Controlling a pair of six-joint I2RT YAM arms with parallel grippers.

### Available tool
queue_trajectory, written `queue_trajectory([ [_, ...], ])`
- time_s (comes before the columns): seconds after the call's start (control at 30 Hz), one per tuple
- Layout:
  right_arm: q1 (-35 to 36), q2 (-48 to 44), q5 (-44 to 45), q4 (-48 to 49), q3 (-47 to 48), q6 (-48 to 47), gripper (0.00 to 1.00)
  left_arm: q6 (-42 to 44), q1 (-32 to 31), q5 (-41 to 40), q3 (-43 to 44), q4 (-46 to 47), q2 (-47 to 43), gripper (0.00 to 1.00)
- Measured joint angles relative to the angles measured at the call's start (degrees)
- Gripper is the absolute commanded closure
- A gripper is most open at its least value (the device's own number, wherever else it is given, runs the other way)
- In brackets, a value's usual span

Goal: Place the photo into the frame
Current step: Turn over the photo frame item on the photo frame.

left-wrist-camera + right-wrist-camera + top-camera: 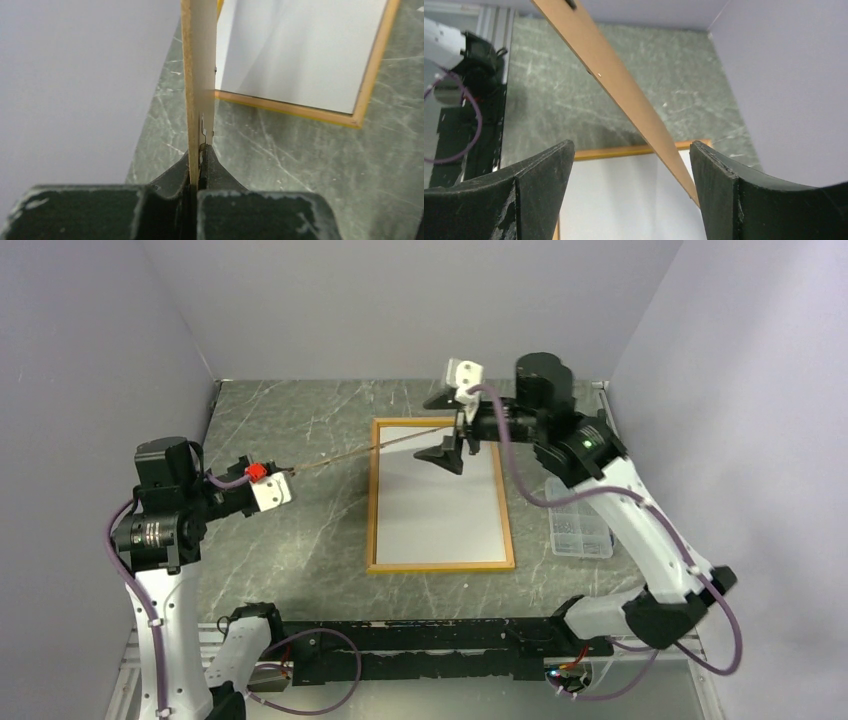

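The frame (372, 502) lies flat on the table with its wood-coloured rear side up. Inside it lies the photo (440, 510), plain white reverse upward. My left gripper (289, 474) is shut on one edge of a thin brown backing board (360, 453), which hangs edge-on above the table and slopes up toward the frame's far end. In the left wrist view the board (199, 75) stands clamped in the left gripper (200, 156). My right gripper (449, 430) stands open over the frame's far end. The board's (624, 85) other end passes between its fingers (716, 170), close to one.
A clear plastic box (578, 525) of small parts sits right of the frame, beside the right arm. Grey walls close in the table at the back and both sides. A black rail (420, 640) runs along the near edge.
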Motion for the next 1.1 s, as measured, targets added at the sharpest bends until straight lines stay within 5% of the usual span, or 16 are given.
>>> queue_trajectory([
  [0.23,0.1,7.0,-3.4,-4.8,0.0,-3.7,0.19,0.5,0.0,2.6,2.3,-6.3,2.1,0.97],
  [0.6,2.5,9.6,-8.1,-4.7,0.1,-7.0,0.46,0.2,0.0,4.1,4.7,-8.0,4.7,0.97],
  [1.1,3.2,14.1,-7.5,1.8,-0.9,-7.5,0.46,0.0,0.0,4.7,5.9,-9.1,5.9,0.97],
])
